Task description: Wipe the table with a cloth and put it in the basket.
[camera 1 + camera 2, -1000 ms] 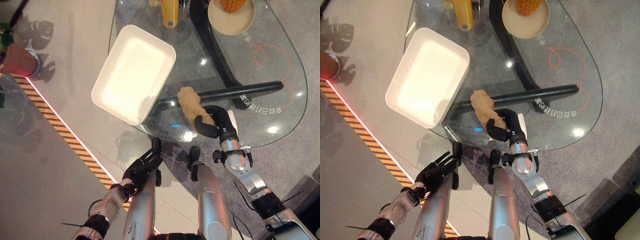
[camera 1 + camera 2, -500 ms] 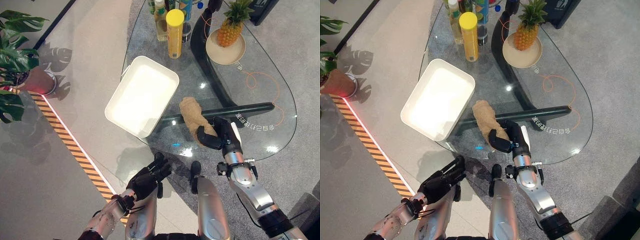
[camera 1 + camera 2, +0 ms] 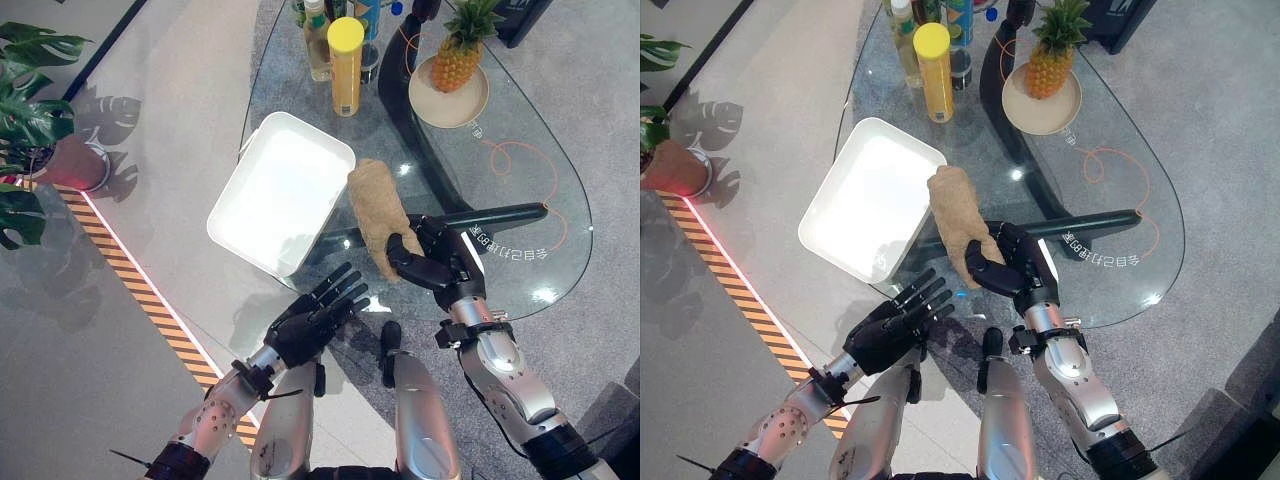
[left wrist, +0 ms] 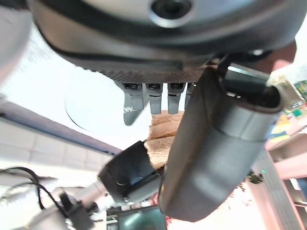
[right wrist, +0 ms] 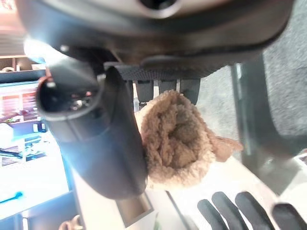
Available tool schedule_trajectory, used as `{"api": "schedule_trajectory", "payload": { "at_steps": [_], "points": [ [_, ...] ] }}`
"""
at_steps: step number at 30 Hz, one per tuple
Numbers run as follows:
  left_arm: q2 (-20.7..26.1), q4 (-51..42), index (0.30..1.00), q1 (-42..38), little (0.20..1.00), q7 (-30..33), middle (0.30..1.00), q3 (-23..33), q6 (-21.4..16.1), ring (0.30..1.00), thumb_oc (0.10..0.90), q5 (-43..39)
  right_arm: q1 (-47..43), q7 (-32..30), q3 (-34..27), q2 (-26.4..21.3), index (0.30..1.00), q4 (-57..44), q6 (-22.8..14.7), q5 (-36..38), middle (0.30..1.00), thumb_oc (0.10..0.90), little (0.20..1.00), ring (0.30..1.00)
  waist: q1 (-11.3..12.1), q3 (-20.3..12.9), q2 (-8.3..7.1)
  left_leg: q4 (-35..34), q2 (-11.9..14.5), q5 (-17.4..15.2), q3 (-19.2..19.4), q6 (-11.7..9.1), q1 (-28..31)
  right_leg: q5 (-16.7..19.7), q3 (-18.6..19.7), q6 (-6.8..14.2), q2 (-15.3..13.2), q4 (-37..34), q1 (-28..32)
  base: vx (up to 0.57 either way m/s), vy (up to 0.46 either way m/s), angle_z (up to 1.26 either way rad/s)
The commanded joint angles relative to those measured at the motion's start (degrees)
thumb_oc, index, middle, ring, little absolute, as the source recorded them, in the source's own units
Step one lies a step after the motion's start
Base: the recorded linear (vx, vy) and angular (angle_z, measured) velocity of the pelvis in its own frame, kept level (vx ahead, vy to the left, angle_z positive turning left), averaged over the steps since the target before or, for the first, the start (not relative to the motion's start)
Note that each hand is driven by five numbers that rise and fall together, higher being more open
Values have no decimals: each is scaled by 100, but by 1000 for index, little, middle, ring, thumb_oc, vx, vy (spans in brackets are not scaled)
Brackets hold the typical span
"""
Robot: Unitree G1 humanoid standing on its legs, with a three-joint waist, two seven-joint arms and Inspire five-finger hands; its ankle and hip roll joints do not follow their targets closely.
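A tan cloth [image 3: 375, 205] hangs in my right hand [image 3: 435, 262], whose fingers and thumb are curled round its lower end. The cloth stands up off the glass table [image 3: 520, 200], and its upper end leans over the near right rim of the white basket [image 3: 240, 170]. The right wrist view shows the cloth [image 5: 175, 139] bunched against the palm. My left hand [image 3: 310, 320] is open, fingers straight and spread, just off the table's near edge and below the basket's corner. In the left wrist view the cloth [image 4: 160, 134] shows past the straight fingers [image 4: 153, 96].
A yellow bottle [image 3: 345, 50] and other bottles stand at the table's far end, with a pineapple [image 3: 455, 60] on a plate to their right. A potted plant [image 3: 35, 110] and striped floor tape [image 3: 150, 300] lie to the left.
My right hand has lifted the cloth off the glass. My left hand has risen toward the table edge with its fingers spread. The camera shifted earlier.
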Motion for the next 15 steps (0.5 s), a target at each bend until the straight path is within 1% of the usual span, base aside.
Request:
{"api": "schedule_trajectory", "payload": {
  "at_steps": [1, 4, 8, 11, 13, 15],
  "points": [
    [123, -755, 900, 104, 900, -225, 900, 90, -123, 900, 800, -493, -489, 614, -293, -80, 300, -1337, -1016, 359, 300, 100, 200, 300, -46, -149, -332, 1249, -341, -894, 300, 386, -131, 928, 371, -68, 467, -1286, 318, 0, 0, 0],
    [128, -801, 900, 22, 900, -207, 900, 172, -123, 900, 800, -662, -488, 941, -240, -74, 300, -1412, -936, 470, 300, 100, 200, 300, -51, -133, -357, 1315, -342, -898, 309, 390, -178, 923, 391, -70, 476, -1251, 289, 0, 0, 0],
    [98, -880, 900, -44, 900, -279, 900, 281, -139, 900, 800, -962, -459, 1059, -169, -89, 300, -1380, -895, 355, 300, 100, 200, 300, -49, -130, -380, 1375, -341, -878, 319, 387, -239, 926, 388, -81, 471, -1231, 263, 0, 0, 0],
    [44, -949, 900, -53, 900, -387, 900, 414, -125, 900, 800, -1240, -418, 1124, -152, -94, 300, -1319, -959, 320, 300, 100, 200, 300, -39, -130, -399, 1439, -329, -874, 316, 378, -304, 917, 376, -91, 462, -1214, 245, 0, 0, 0],
    [54, -963, 900, -63, 900, -372, 900, 449, -198, 900, 800, -1231, -395, 1193, -164, -103, 300, -1339, -996, 347, 300, 100, 200, 300, -36, -130, -408, 1453, -323, -863, 304, 373, -334, 917, 374, -93, 460, -1208, 235, 0, 0, 0],
    [100, -1007, 900, -109, 900, -251, 900, 455, -270, 900, 800, -1193, -430, 1448, -170, -136, 300, -1413, -1066, 479, 300, 100, 200, 300, -36, -130, -424, 1478, -324, -849, 280, 368, -370, 916, 379, -95, 460, -1192, 218, 21, -23, -5]
  ]
}}
